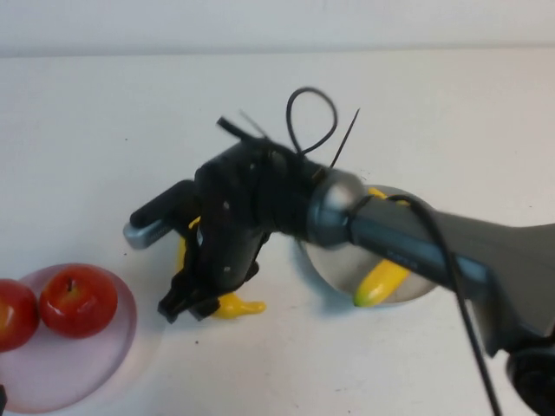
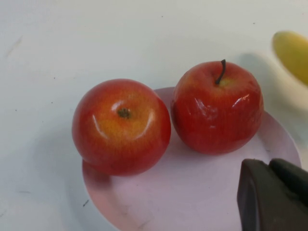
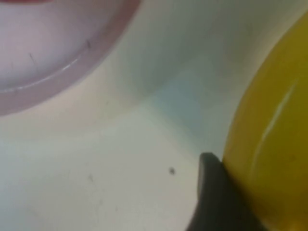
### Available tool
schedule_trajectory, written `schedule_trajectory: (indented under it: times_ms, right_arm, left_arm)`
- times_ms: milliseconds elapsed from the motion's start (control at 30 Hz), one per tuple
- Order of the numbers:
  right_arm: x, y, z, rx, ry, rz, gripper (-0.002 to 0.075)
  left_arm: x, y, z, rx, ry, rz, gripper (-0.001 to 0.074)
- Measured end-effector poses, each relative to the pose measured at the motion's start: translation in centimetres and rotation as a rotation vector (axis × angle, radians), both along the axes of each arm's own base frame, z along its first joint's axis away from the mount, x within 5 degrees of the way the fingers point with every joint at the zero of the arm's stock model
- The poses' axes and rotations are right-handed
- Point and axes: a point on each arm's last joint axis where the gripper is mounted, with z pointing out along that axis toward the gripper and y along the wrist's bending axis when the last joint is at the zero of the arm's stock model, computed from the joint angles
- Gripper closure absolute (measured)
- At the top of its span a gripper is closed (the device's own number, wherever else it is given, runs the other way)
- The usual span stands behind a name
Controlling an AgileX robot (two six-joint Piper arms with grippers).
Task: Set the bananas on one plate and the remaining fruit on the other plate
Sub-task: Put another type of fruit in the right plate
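Note:
Two red apples (image 1: pixel 78 299) (image 1: pixel 13 314) rest on the pale pink plate (image 1: pixel 61 373) at the front left. In the left wrist view they are the apple (image 2: pixel 121 126) and the apple (image 2: pixel 217 108) on that plate (image 2: pixel 192 192). My left gripper (image 2: pixel 269 166) hovers shut and empty over the plate's rim. One banana (image 1: pixel 381 282) lies on the grey-blue plate (image 1: pixel 325 260), half hidden by my right arm. The other banana (image 1: pixel 234 305) is being lifted off the table between the plates. My right gripper (image 1: pixel 195 299) is down over it, one of its fingers (image 3: pixel 211 192) pressed against the yellow skin (image 3: pixel 274 144).
The white table stretches bare behind both plates to the back wall. My right arm crosses from the front right over the grey-blue plate. The pink plate's rim (image 3: pixel 57 72) lies close to the gripped banana.

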Motion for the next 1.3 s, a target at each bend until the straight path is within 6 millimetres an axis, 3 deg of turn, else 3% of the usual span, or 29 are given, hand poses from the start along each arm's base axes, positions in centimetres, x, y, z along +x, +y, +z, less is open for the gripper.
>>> schedule_trajectory:
  times_ms: [100, 233, 367, 533, 767, 967, 1100, 1300]
  right_arm:
    - [0.4, -1.8, 2.8, 0.012, 0.014, -0.104, 0.0413]
    - [1.8, -5.7, 5.3, 0.018, 0.018, -0.274, 0.0413]
    - [3.4, -9.9, 5.4, 0.001, 0.025, -0.45, 0.0413]
    - [4.8, -13.2, 3.1, -0.03, 0.05, -0.618, 0.0413]
    - [5.2, -13.7, 1.7, -0.018, 0.052, -0.667, 0.0407]
    - [5.3, -13.6, 1.1, -0.022, 0.059, -0.67, 0.0295]
    - [5.1, -13.7, 1.1, -0.044, 0.076, -0.674, 0.0272]
    - [4.9, -13.8, 3.5, -0.106, 0.124, -0.681, 0.0288]
  left_arm:
    - [0.0, 0.0, 0.0, 0.0, 0.0, 0.0, 0.0731]
    - [0.0, 0.0, 0.0, 0.0, 0.0, 0.0, 0.0731]
    - [0.0, 0.0, 0.0, 0.0, 0.0, 0.0, 0.0731]
    - [0.0, 0.0, 0.0, 0.0, 0.0, 0.0, 0.0731]
    - [0.0, 0.0, 0.0, 0.0, 0.0, 0.0, 0.0731]
    - [0.0, 0.0, 0.0, 0.0, 0.0, 0.0, 0.0731]
    - [0.0, 0.0, 0.0, 0.0, 0.0, 0.0, 0.0731]
    - [0.0, 0.0, 0.0, 0.0, 0.0, 0.0, 0.0731]
